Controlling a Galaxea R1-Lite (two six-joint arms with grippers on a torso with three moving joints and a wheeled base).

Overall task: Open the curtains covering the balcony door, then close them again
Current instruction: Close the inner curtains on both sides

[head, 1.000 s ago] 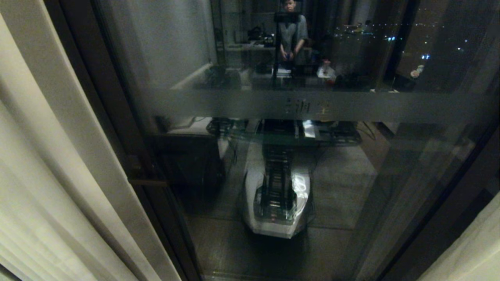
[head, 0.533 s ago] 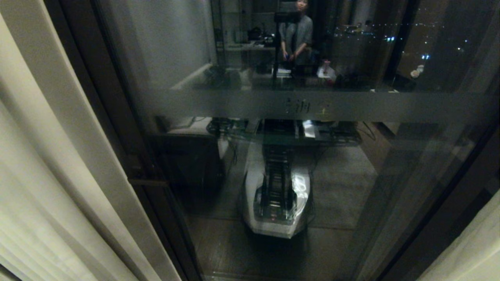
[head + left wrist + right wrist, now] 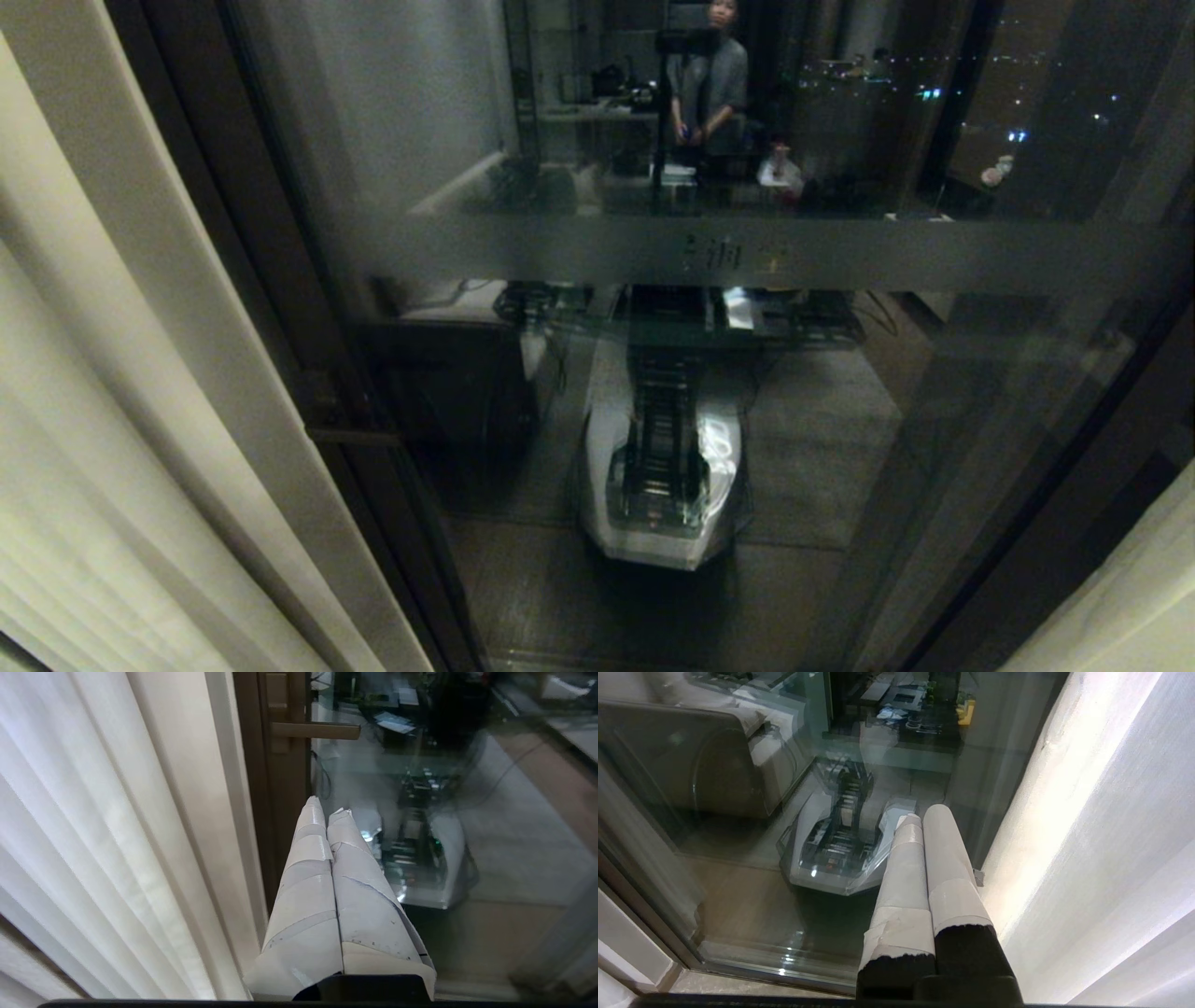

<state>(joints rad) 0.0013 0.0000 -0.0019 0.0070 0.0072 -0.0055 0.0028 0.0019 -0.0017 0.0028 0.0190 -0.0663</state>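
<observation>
Both arms parked, both grippers closed

The left gripper (image 3: 328, 810) has its two white-wrapped fingers (image 3: 308, 877) pressed flat against each other along their whole length, with nothing between them. The right gripper (image 3: 923, 814) is the same: its taped fingers (image 3: 945, 858) lie side by side with no gap, their tips level, and they hold nothing. Neither arm shows in the head view directly.

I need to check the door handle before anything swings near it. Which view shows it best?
The left wrist view: the handle shows sharp and level on the brown frame, beyond the shut left gripper. The head view shows it only dimly beside the left curtain. The right wrist view misses it, showing glass and the right curtain.
</observation>
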